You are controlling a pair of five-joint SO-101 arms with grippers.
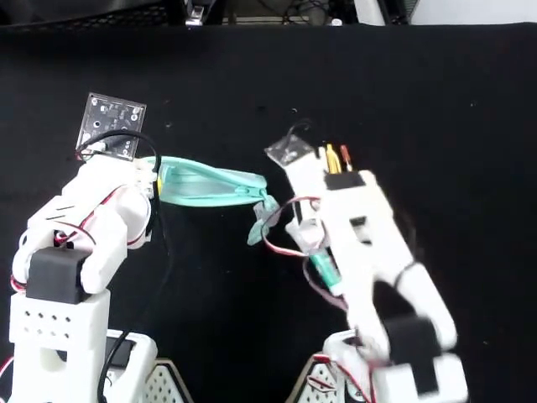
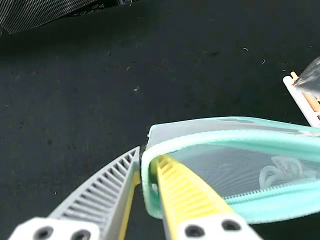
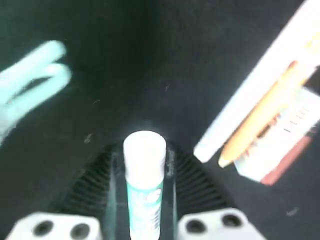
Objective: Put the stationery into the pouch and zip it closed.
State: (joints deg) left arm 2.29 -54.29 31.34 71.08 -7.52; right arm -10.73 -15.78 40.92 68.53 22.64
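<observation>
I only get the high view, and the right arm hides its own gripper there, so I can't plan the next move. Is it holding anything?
Observer: Yes. In the right wrist view the right gripper is shut on a white-capped tube with a teal band, likely a glue stick.
Operator: And the left one, does it really have the pouch?
Observer: The left wrist view shows the left gripper shut on the end rim of the teal mesh pouch.
Operator: What other stationery is out?
Observer: The right wrist view shows an orange pencil lying alongside a white pen.
</observation>
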